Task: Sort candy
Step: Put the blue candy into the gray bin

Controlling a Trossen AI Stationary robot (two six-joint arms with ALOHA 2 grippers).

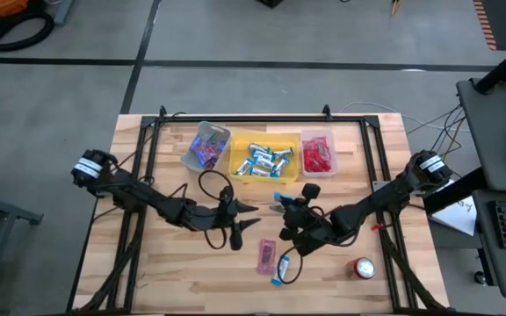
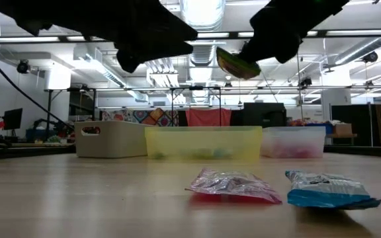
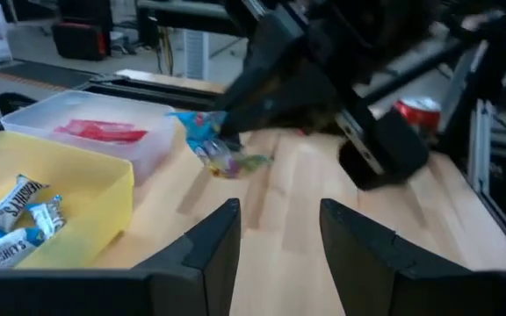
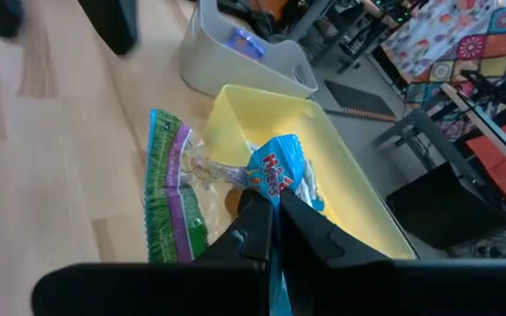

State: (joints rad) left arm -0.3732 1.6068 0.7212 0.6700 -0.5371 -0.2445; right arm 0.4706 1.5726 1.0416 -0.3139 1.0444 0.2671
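My right gripper hovers over the table's middle, just in front of the yellow bin, shut on a mixed candy packet with a blue end and a green-purple end. My left gripper is moving, open, just left of it, touching nothing; its fingers frame bare wood in the left wrist view. A pink candy and a blue candy lie flat on the table near its front edge. Blue-and-white pieces lie in the yellow bin. My right gripper pinches the packet between its two fingers near the blue end. The fingers come in slanting from the table's right. The green-purple end sticks out sideways. The packet is lifted clear of the table.
Three bins stand in a row at the far side: a grey one with blue-purple candy, the yellow one, and a clear pink one with red candy. A red and silver can stands near the front right. Bare wood lies front left.
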